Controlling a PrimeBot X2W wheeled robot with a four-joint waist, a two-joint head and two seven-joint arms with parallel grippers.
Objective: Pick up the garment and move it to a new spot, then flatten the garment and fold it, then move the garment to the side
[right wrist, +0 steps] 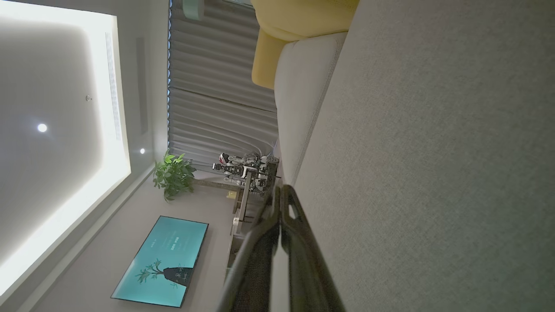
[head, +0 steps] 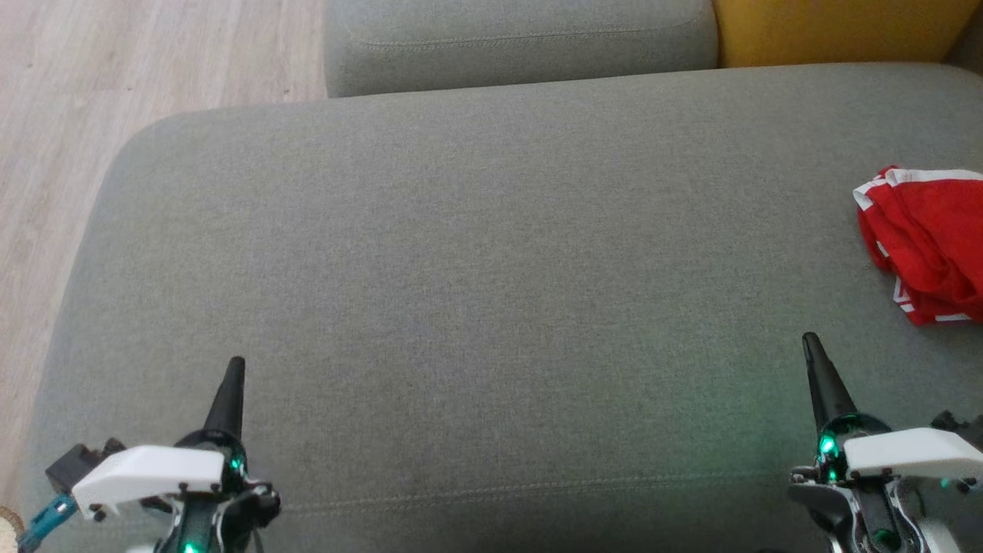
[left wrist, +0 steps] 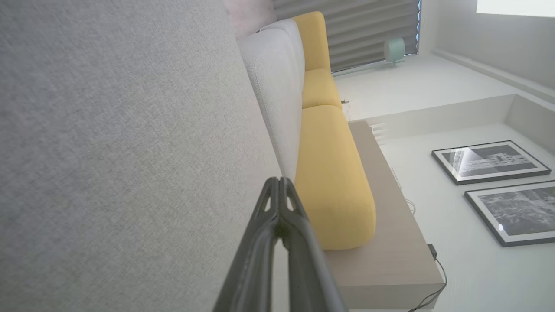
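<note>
A crumpled red garment (head: 929,246) with white trim lies at the right edge of the grey sofa seat (head: 476,253), partly cut off by the head view's border. My right gripper (head: 809,341) hovers shut over the seat's front right, a short way in front of and left of the garment, not touching it. At the front left, far from the garment, my left gripper (head: 236,362) is shut and holds nothing. The wrist views show each pair of dark fingers pressed together at the tips: left gripper (left wrist: 280,182), right gripper (right wrist: 279,190).
A grey back cushion (head: 522,42) and a yellow cushion (head: 837,31) border the seat at the far side. Pale wood floor (head: 92,92) lies to the left. The wide middle of the seat is bare fabric. A wall screen (right wrist: 162,262) and a potted plant (right wrist: 173,175) stand across the room.
</note>
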